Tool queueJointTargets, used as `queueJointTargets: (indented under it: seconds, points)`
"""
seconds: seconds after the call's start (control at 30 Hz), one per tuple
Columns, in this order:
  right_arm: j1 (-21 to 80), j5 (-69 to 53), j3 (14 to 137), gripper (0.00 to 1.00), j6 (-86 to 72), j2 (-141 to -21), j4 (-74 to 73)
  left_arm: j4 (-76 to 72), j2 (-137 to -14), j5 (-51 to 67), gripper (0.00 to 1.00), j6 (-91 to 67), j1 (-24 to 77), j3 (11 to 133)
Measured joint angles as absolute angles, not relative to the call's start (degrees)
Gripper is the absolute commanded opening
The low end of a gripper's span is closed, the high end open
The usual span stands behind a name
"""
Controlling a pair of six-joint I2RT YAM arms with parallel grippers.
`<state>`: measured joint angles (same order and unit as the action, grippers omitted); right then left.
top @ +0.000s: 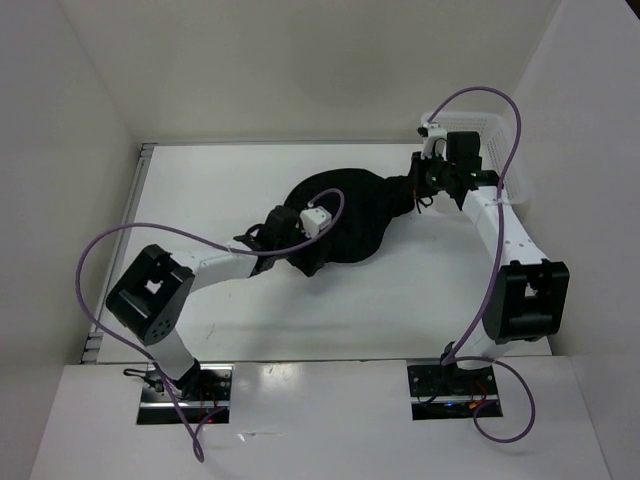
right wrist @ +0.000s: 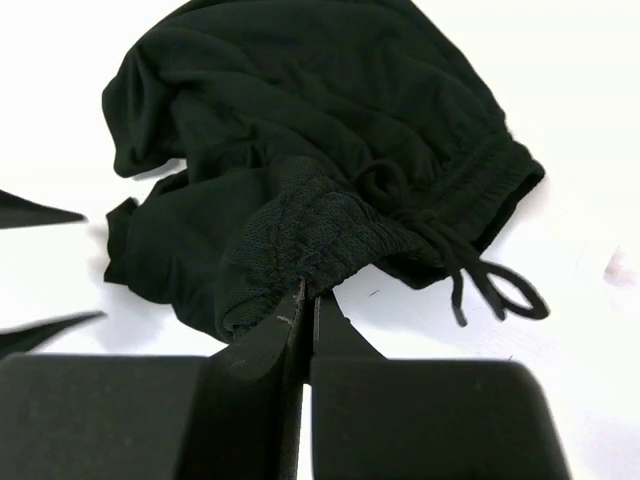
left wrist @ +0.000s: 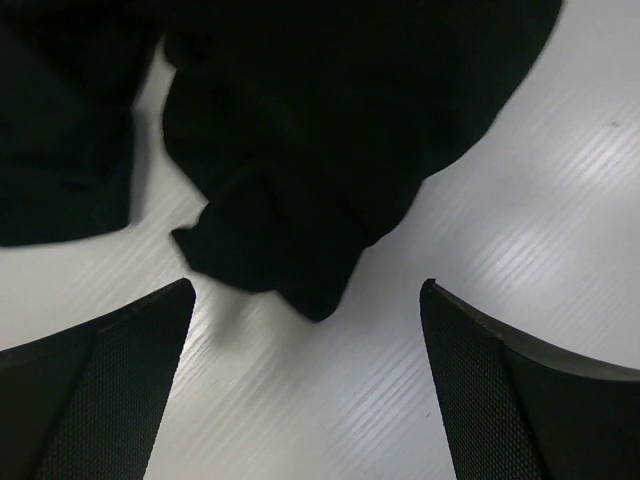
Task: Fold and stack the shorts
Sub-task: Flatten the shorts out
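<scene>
Since no fold is seen in the cloth, step: spreading/flattening, judged pre-fold; stacking not yet reached.
Shorts [top: 345, 215]: bunched in a dark heap mid-worktop [top: 200, 190], between the two arms; no part laid flat.
Right hand [right wrist: 308, 295]: clenched on the gathered waistband [right wrist: 320, 235]; fingers seen nearly touching w/ elastic pinched between them.
Drawstring [right wrist: 490, 285]: loose bow hanging from the waistband, not gripped.
Left hand [left wrist: 308, 290]: released, fingers spread wide, nothing held; a folded hem corner [left wrist: 270, 250] is framed just ahead, between them.
Basket [top: 490, 130]: white mesh, far right corner, behind the right arm; not involved.
Next move (est.): hem corner to be pinched by the left hand, then cloth to be drawn apart btwn both hands so it can be laid flat.
Called for: a low, shallow approach so an edge is caught, not the whole wad; gentle tension, as the waistband is gripped at the fingertips only.
Risk: layers dragged together, heap merely shifted.
</scene>
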<state>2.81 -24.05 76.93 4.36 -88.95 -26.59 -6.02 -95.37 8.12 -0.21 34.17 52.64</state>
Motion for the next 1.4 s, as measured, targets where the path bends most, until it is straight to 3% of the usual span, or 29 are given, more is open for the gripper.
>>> queueJointTargets:
  seconds: [0.2, 0.3, 0.33, 0.37, 0.47, 0.5, 0.8, 0.97, 1.1, 1.4]
  points:
    - [1.63, -25.12, 76.66, 0.00, 3.92, -88.36, -26.59, -9.93, -101.45, 3.62, 1.00, -0.21, 39.29, 52.77]
    - [0.36, -25.87, 76.42, 0.00, 3.42, -87.92, -26.61, -10.85, -103.55, 0.99, 0.84, -0.32, 39.03, 53.76]
    - [0.03, -26.02, 76.42, 0.00, 3.22, -87.77, -26.59, -11.00, -104.03, 0.62, 0.77, -0.40, 38.96, 54.15]
    - [-0.25, -26.15, 76.42, 0.00, 3.03, -87.57, -26.57, -11.27, -104.38, 0.27, 0.55, -0.40, 38.87, 54.52]
    - [-0.73, -26.52, 76.34, 0.00, 2.81, -87.09, -26.55, -11.84, -105.19, -1.02, 0.18, -0.16, 38.68, 55.27]
    - [-0.93, -26.70, 76.29, 0.00, 2.74, -86.96, -26.55, -11.97, -105.30, -1.39, 0.00, -0.27, 38.68, 55.31]
    - [-0.93, -28.05, 79.57, 0.00, 2.59, -89.21, -26.85, -7.92, -100.84, -5.45, 0.00, -0.12, 32.77, 55.68]
    - [0.40, -30.74, 87.07, 0.00, 2.90, -92.66, -26.87, -1.34, -90.41, -7.35, 0.00, -0.27, 19.97, 62.13]
    - [2.76, -33.50, 88.01, 0.00, 6.63, -92.53, -27.31, 3.27, -78.61, -7.73, 0.00, -0.21, 19.22, 64.10]
    - [13.15, -30.46, 72.62, 0.00, 28.03, -85.49, -40.60, 23.00, -70.46, -0.67, 0.00, -0.19, 22.83, 56.90]
